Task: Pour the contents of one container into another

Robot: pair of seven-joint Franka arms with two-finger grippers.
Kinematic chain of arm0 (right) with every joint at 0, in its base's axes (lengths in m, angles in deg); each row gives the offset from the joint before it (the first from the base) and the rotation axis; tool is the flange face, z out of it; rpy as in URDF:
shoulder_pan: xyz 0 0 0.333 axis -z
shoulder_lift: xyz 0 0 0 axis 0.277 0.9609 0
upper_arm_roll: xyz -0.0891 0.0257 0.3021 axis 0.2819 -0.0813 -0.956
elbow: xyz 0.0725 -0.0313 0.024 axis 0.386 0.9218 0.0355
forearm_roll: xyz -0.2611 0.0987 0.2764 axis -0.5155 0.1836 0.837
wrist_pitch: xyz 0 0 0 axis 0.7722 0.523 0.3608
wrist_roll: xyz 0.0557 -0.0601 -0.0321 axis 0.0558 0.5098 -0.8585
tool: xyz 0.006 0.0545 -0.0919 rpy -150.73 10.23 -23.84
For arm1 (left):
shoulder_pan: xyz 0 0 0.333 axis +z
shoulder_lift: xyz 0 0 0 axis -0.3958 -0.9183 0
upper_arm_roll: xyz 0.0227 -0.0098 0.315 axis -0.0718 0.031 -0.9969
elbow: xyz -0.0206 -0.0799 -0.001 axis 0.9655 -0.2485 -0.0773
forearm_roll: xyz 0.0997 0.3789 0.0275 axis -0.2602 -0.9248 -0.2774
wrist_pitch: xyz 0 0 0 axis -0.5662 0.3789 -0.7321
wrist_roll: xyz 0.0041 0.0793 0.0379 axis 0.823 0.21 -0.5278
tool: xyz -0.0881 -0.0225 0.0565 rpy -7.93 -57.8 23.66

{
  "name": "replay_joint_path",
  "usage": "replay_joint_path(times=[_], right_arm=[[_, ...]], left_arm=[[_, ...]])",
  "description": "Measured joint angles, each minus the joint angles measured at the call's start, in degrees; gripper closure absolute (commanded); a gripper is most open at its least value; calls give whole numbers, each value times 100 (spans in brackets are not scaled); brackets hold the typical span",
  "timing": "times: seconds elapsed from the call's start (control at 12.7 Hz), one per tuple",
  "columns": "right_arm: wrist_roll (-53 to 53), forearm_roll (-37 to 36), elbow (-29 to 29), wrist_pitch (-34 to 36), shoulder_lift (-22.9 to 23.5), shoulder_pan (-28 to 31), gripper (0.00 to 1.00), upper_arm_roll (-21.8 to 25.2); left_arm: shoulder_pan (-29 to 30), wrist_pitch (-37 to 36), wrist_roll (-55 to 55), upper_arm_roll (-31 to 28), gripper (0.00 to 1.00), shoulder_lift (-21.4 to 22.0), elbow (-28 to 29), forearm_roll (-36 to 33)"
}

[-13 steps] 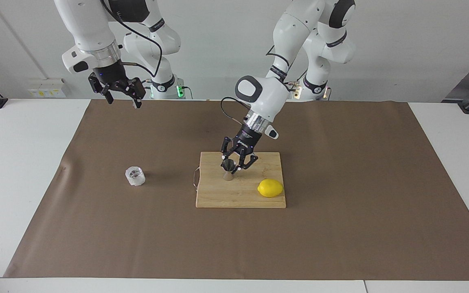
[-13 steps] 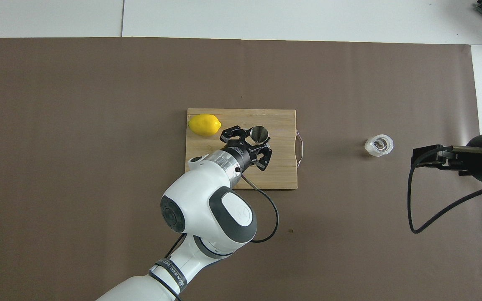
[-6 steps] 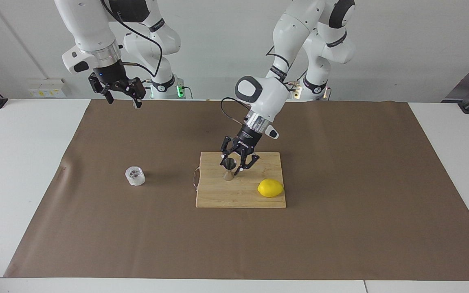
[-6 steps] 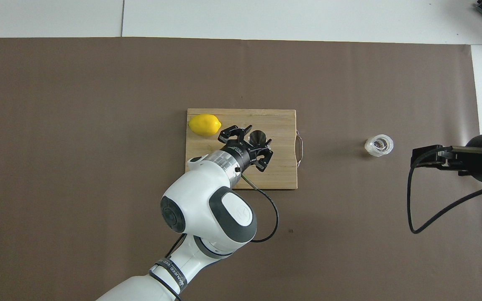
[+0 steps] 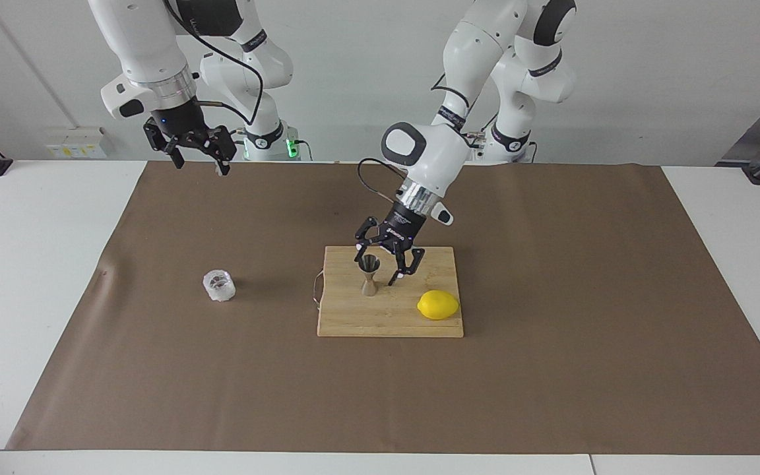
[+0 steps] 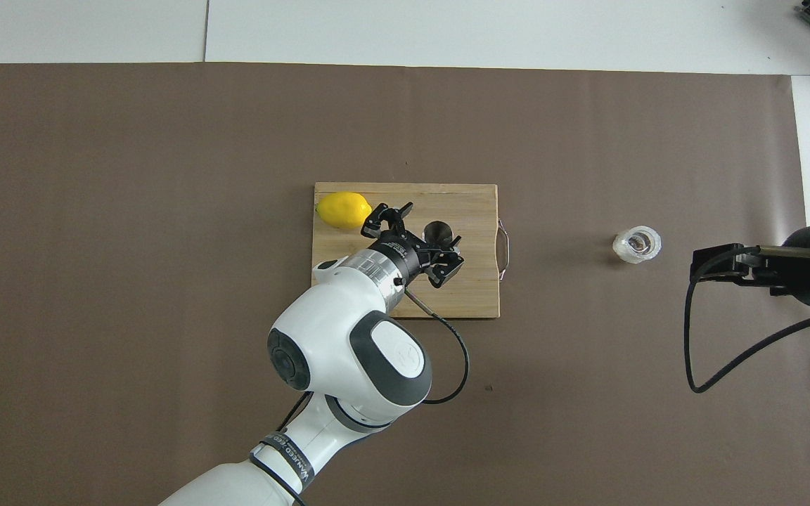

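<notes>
The steel hourglass jigger (image 5: 369,277) (image 6: 437,230) stands upright on the wooden cutting board (image 5: 353,320) (image 6: 475,292). My left gripper (image 5: 378,265) (image 6: 415,237) is open just above it and tilted, its fingers spread to either side of the jigger's upper cone and holding nothing. The clear faceted glass tumbler (image 5: 219,285) (image 6: 636,244) stands alone on the brown mat toward the right arm's end of the table. My right gripper (image 5: 200,165) (image 6: 702,263) hangs open and empty high over the mat's edge by its own base, well apart from the tumbler.
A yellow lemon (image 5: 438,305) (image 6: 344,209) lies on the board's corner beside the left gripper. The board has a wire handle (image 6: 504,243) on its side toward the tumbler. The brown paper mat (image 5: 551,369) covers most of the white table.
The left gripper has opened, let go of the jigger and drawn back slightly upward; the jigger stays upright on the board. The right arm has hardly moved.
</notes>
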Motion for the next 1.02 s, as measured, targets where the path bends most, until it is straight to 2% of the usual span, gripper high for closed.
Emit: replay_joint_path(times=[0.31,0.55,0.78,1.02], right_arm=[[-346,0,0,-11,-1,0,0,0],[-1614,0,2,-22,-1,16,0,32],[-3529,0,37,-175,-1,235,0,74],[-5319,0,274,-720,15,571,0,91]], left_arm=[[-8,7,-2,16,0,370,-86,-1],[229,-376,-65,-51,0,627,-83,-92],[1010,-1723,-82,-92,0,736,-84,-925],[1703,-2908,-122,-109,0,841,-91,-2413]])
